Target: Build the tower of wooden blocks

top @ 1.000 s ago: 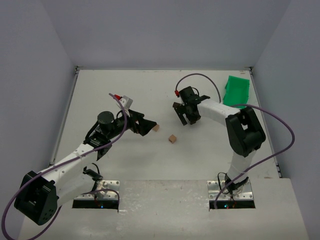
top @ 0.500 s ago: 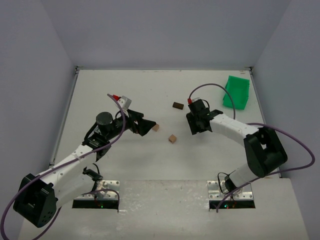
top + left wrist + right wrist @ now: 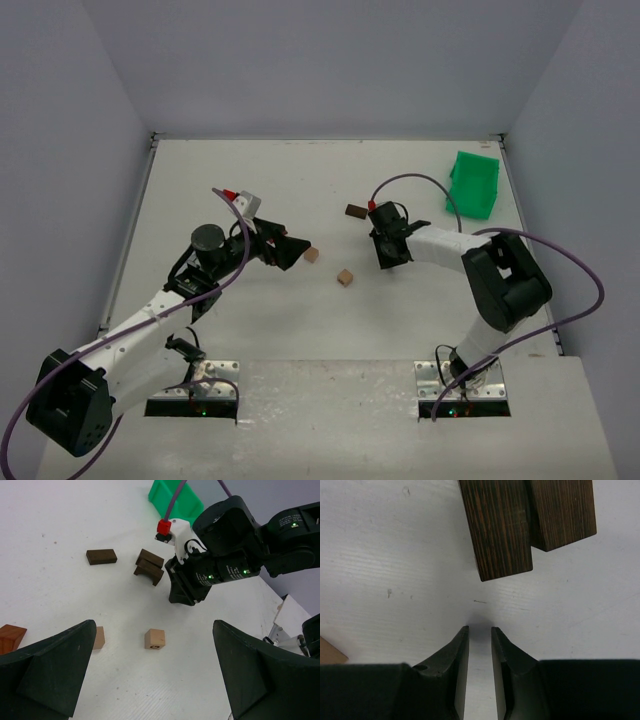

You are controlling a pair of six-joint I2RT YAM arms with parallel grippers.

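In the left wrist view a tan cube (image 3: pixel 155 639) marked G lies ahead of my open left gripper (image 3: pixel 154 628). A second tan block (image 3: pixel 99 637) and a reddish-brown block (image 3: pixel 11 636) lie to its left. Farther off are a flat dark brown block (image 3: pixel 101 556) and a dark arch-shaped block (image 3: pixel 149 566). My right gripper (image 3: pixel 480 628) points down at bare table just short of the two dark block faces (image 3: pixel 502 527). Its jaws are nearly shut with a thin gap and hold nothing. From above, the right gripper (image 3: pixel 386 247) is right of the tan cube (image 3: pixel 345 277).
A green plastic bin (image 3: pixel 475 185) stands at the back right of the white table (image 3: pixel 250 180). Grey walls close in on three sides. The right arm's purple cable loops out past the table's right edge.
My right gripper drew back off the dark blocks, leaving them on the table, and its jaws closed from wide open to a thin gap. The left arm barely moved.
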